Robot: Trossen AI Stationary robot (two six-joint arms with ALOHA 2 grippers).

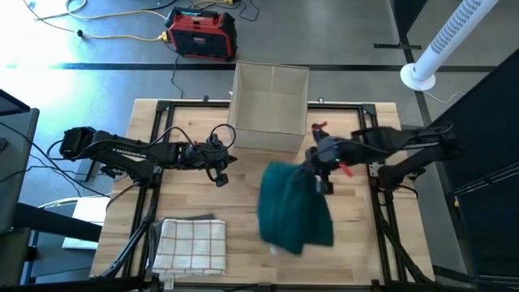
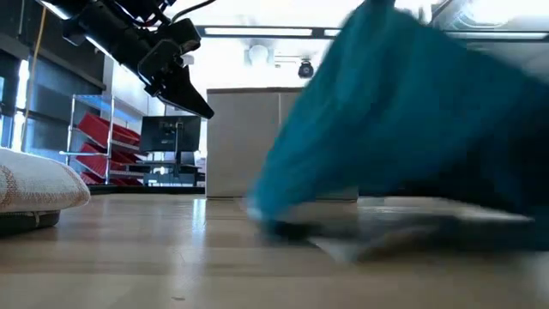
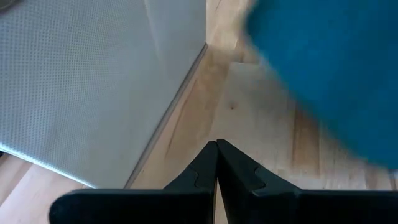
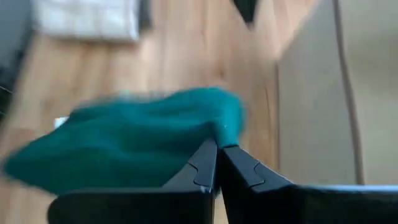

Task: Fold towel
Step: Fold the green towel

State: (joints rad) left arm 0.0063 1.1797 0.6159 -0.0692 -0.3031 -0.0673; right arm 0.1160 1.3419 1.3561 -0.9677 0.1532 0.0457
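A teal towel (image 1: 293,207) hangs bunched from my right gripper (image 1: 310,172), which is shut on it right of the table's middle. In the low view the towel (image 2: 412,120) is blurred, and its lower part (image 2: 283,215) reaches down to the tabletop. My left gripper (image 1: 220,177) hovers shut and holding nothing left of the towel, above the wood (image 2: 202,107). In its wrist view the shut fingers (image 3: 216,146) point at bare table, with the towel (image 3: 336,68) beyond. My right gripper pinches the towel's top edge (image 4: 225,129) between its two shut fingers, slanting down from the table's right side. One layer or several, I cannot tell. The towel (image 4: 137,137) hangs slack below the fingers, and its lower part lies on the table.
A pale open box (image 1: 270,105) stands at the table's far middle, close behind both grippers. A folded white checked towel (image 1: 189,243) lies at the near left corner. Bare wood shows between it and the teal towel.
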